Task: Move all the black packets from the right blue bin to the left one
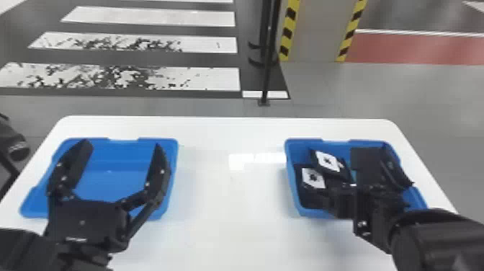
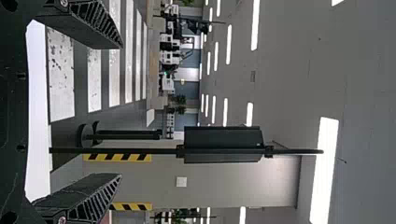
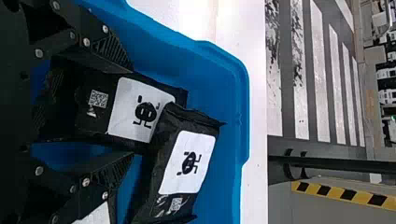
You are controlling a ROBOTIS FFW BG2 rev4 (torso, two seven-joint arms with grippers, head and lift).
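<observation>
Blue right bin [image 1: 299, 145] | black packets [image 3: 187, 161] inside | right gripper [image 1: 340, 182] fingers apart

The left bin [image 1: 115, 162] and right bin [image 1: 300, 141] are plain blue, the table [image 1: 230, 209] white. The black packets [image 3: 194, 122] have white labels [image 3: 205, 144] with black figures. Yellow-and-black stripes edge the grey pillar [image 1: 317, 29].

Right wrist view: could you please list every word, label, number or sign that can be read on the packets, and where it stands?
Words or numbers: none readable.
Packet between the right gripper's fingers: white label, black cartoon figure; square code, too small to read.
Packet crossing its end: similar white label and figure; code likewise too small.
</observation>
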